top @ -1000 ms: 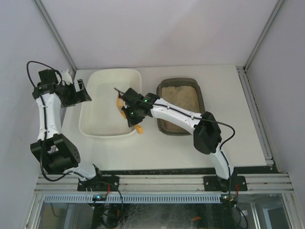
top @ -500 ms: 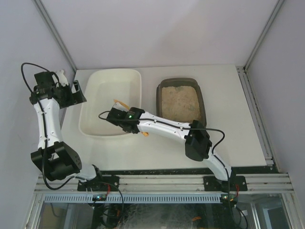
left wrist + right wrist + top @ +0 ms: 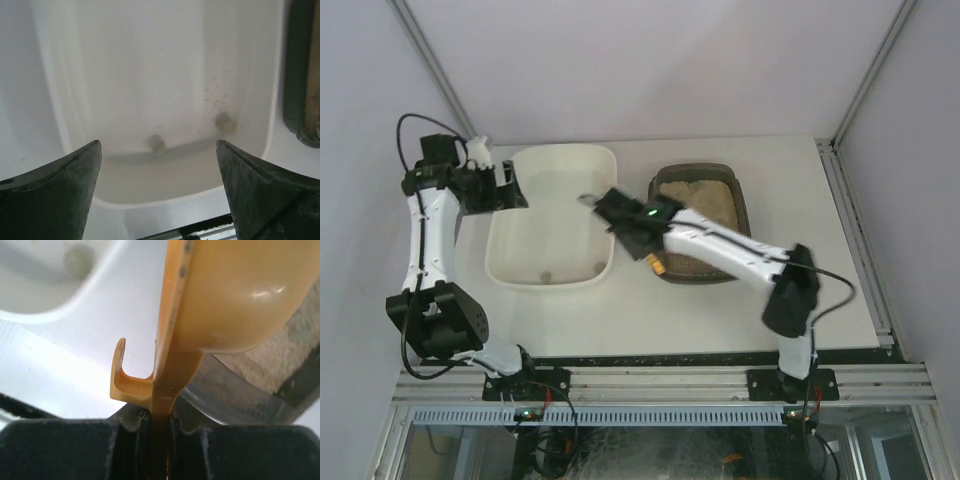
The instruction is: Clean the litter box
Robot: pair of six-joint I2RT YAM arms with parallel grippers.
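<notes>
The litter box (image 3: 747, 215), filled with beige litter, sits right of centre, just beside the white tub (image 3: 508, 255) on its left. The right gripper (image 3: 648, 248) clamps an orange scoop (image 3: 235, 295) over the box's near left rim. Two clumps (image 3: 224, 121) lie at the tub's near end. The left gripper (image 3: 510, 187) hangs over the tub's far left rim, jaws wide and empty.

Litter box (image 3: 696, 170): a dark brown-grey, rounded rectangular tray with a thick rim, filled with beige sandy litter. It lies flat on the white worktop (image 3: 800, 190), right of centre, its near end partly hidden.
</notes>
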